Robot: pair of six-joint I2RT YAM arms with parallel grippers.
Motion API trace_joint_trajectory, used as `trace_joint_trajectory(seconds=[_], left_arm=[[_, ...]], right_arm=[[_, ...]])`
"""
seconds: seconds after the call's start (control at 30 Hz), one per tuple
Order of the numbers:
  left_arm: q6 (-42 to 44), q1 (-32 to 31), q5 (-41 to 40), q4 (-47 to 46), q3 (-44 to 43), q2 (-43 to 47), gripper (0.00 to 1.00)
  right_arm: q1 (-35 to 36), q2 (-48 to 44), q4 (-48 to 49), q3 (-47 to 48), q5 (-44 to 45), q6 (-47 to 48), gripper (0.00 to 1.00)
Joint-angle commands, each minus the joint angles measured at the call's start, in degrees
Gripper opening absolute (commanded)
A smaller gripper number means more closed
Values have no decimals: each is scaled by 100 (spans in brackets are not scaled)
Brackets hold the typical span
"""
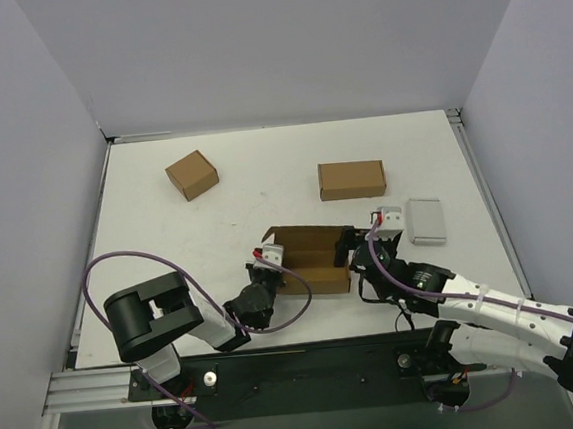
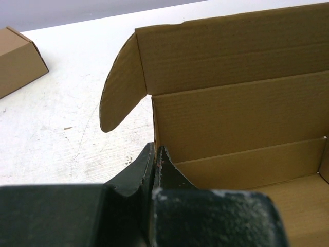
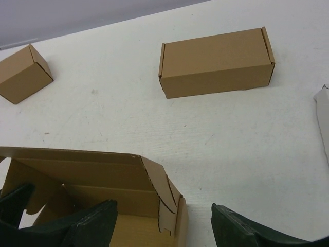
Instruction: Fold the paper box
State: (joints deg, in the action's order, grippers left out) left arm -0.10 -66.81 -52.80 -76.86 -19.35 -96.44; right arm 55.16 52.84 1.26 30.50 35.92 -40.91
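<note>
The box (image 1: pixel 309 261) sits open-topped near the front of the table (image 1: pixel 264 191), between the two grippers; left gripper (image 2: pixel 156 157) is pinched tight on its left end wall, right gripper (image 3: pixel 162 216) gapes wide, straddling the right end corner with no grip. Further back are a closed box (image 3: pixel 216 63) and a small carton (image 3: pixel 23 73), well apart; a grey case (image 1: pixel 427 220) lies just beside the right gripper

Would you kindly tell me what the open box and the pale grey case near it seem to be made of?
The paper box: thin corrugated cardboard, plain brown and matte; fine ribs run across its inner panels. The pale grey case: smooth and flat, perhaps plastic or card; too small to say.
</note>
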Motion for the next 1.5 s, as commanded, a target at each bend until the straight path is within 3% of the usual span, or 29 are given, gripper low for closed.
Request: trace_joint_trajectory(seconds=[0.0,0.17,0.27,0.6,0.87,0.97,1.03,1.23,1.33,1.47], left_arm=[[326,-78,129,-523,116,-85,0],[379,-87,278,-558,265,-15,0],[405,-87,296,-567,336,-6,0],[528,-122,410,-655,476,20,0],[660,-140,586,-567,512,143,0],[739,-157,630,-532,512,143,0],[757,-157,630,-497,503,161,0],[766,-157,709,-260,406,249,0],[757,-175,771,-207,380,319,0],[792,-175,841,-75,301,529,12]], right_arm=[[-319,-99,-714,605,-383,557,74],[-1094,147,-1057,1229,-2059,1215,73],[-1279,271,-1329,1528,-2325,1366,74],[-1323,657,-935,1371,-2556,1980,73],[-1350,763,-355,1169,-2432,3000,64],[-1341,780,-214,1099,-2415,3255,53],[-1341,816,-170,1072,-2371,3317,37],[-1323,807,120,747,-2300,3317,10],[-1297,737,217,589,-2213,3317,1],[-1113,596,384,369,-1914,3282,0]])
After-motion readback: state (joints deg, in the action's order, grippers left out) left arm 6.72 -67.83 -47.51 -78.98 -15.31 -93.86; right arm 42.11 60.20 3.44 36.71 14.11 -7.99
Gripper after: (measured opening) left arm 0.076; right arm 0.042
